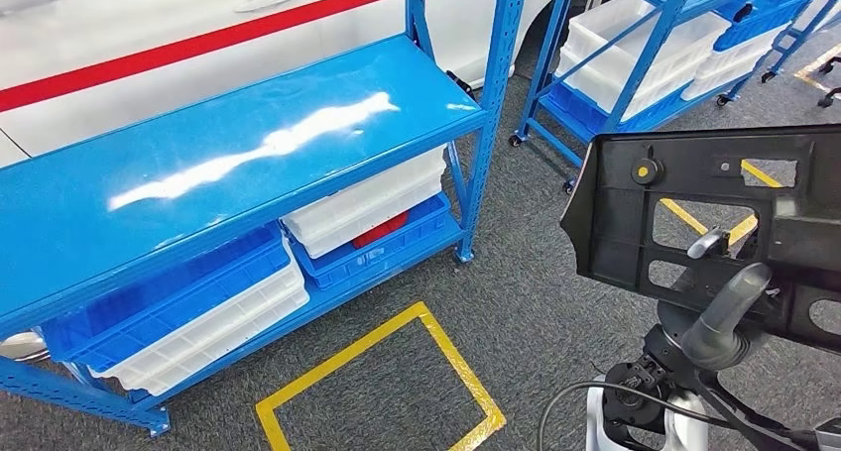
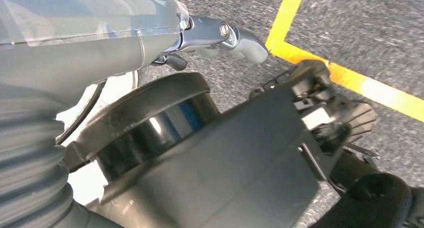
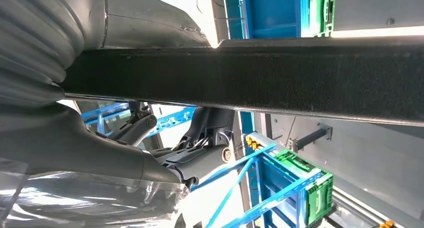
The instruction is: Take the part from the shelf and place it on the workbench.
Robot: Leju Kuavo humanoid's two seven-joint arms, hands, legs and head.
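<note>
Black part (image 1: 694,208) gripped in right hand (image 1: 729,307); left hand (image 2: 220,37) state unclear; blue shelf (image 1: 238,154), white car (image 1: 149,35) alongside.

Blue steel shelf (image 1: 248,144) stands to the left of the right hand (image 1: 729,312), its glossy top board bare. Lower tier carries stacked blue and white bins (image 1: 198,312) and a white tray (image 1: 367,208) over a blue bin holding a red item, possibly a part. Grey carpet floor (image 1: 536,302) bears a yellow taped square (image 1: 382,382), left of that hand.
</note>
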